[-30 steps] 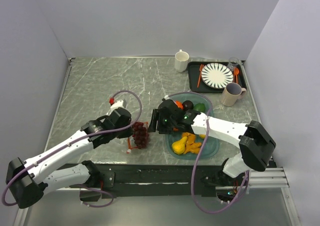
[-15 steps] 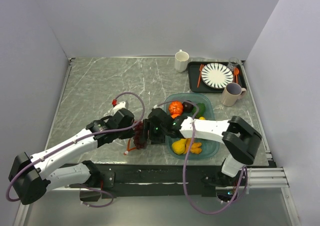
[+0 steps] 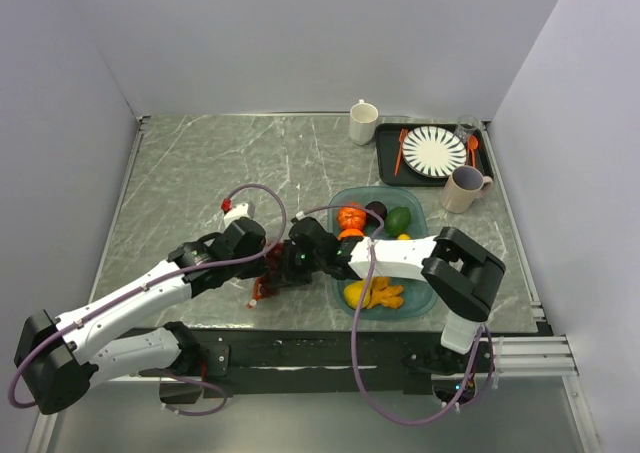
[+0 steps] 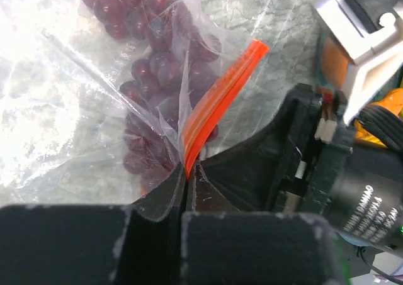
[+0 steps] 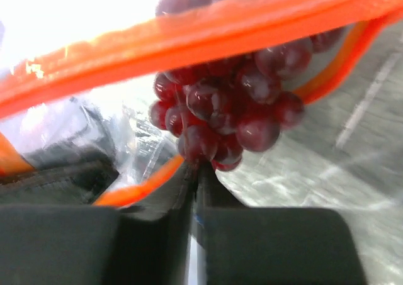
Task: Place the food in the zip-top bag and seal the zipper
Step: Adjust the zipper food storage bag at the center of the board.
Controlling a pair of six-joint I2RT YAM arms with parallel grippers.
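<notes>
The clear zip-top bag (image 4: 56, 115) lies on the marble table with the purple grape bunch (image 4: 148, 77) inside it. My left gripper (image 4: 189, 172) is shut on the orange-red zipper (image 4: 217, 102) at one end of the mouth. My right gripper (image 5: 198, 168) has its jaws pressed together on the lower zipper strip (image 5: 138, 181), right under the grapes (image 5: 233, 109); the upper strip (image 5: 220, 27) runs above them. In the top view both grippers (image 3: 268, 265) (image 3: 288, 269) meet at the bag. An orange (image 3: 351, 218), dark plum (image 3: 376, 210), green fruit (image 3: 399, 218) and yellow pieces (image 3: 372, 293) lie in the teal tray (image 3: 425, 291).
At the back right a black tray (image 3: 385, 168) carries a striped plate (image 3: 434, 150), an orange fork (image 3: 401, 151) and a spoon (image 3: 472, 149). A white mug (image 3: 363, 121) stands left of it and a beige mug (image 3: 463, 188) in front. The table's front edge runs just below the bag.
My right gripper has moved left from beside the teal tray to the bag's mouth and closed there. The left arm kept its hold on the zipper.
</notes>
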